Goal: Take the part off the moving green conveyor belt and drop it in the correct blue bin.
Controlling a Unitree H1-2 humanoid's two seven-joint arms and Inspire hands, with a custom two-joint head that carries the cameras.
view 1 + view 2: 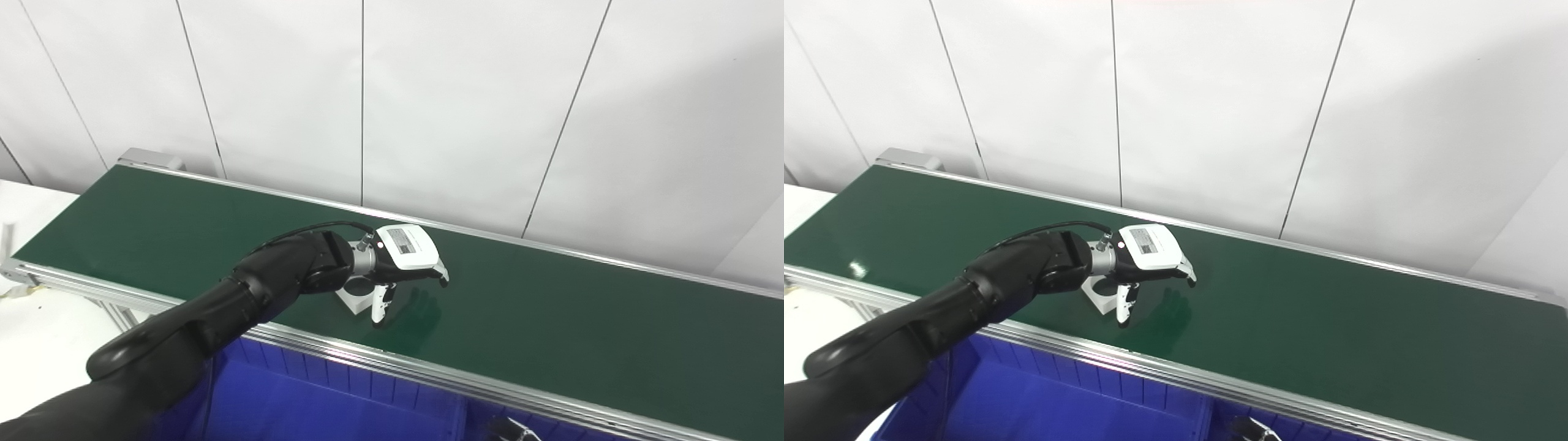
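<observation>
Seemingly open left hand (407, 260), over part (357, 295)

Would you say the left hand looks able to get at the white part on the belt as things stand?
Probably yes: the left hand hovers right over the white part with fingers apart, nothing between them.

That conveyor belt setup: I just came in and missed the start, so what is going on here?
The robot's left hand is reaching over the green conveyor belt, right above a white part with a round hole lying on it. Its fingers are spread beyond the part, not yet closed on it. A blue bin sits below the belt's near edge. The right hand barely shows at the bottom edge.
</observation>
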